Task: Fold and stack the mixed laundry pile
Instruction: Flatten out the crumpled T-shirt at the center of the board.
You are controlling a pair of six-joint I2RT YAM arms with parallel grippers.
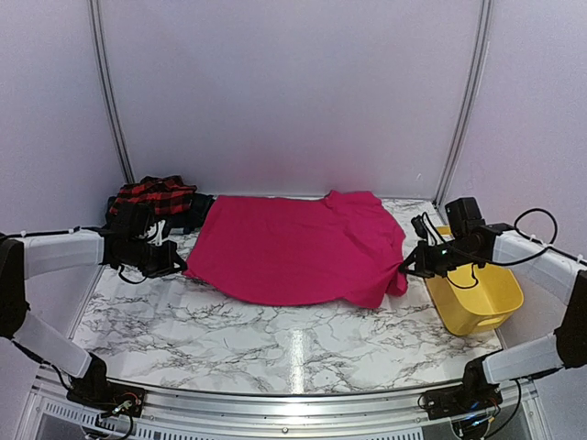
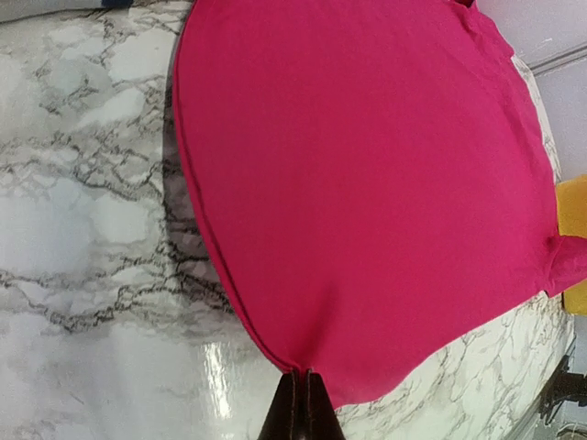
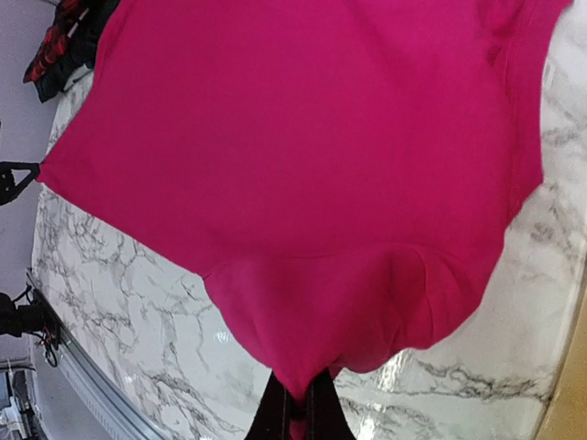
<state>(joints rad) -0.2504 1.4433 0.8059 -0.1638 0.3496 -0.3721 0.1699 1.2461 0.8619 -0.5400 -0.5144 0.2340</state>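
A plain magenta-pink garment (image 1: 293, 247) is spread over the middle of the marble table, its near edge held up off it. My left gripper (image 1: 180, 266) is shut on its left hem corner, and the pinch shows at my left gripper (image 2: 304, 374) in the left wrist view. My right gripper (image 1: 404, 268) is shut on the garment's right edge, with cloth bunched between the jaws at my right gripper (image 3: 314, 383). The garment (image 3: 303, 165) stretches between both grips. A red-and-black checked garment (image 1: 151, 196) lies heaped at the back left with a dark garment (image 1: 193, 216) beside it.
A yellow plastic tub (image 1: 472, 298) stands at the right edge, just behind my right gripper, and its rim shows as the yellow tub (image 2: 573, 211) in the left wrist view. The marble table (image 1: 275, 339) extends toward the near rail. Walls close in behind.
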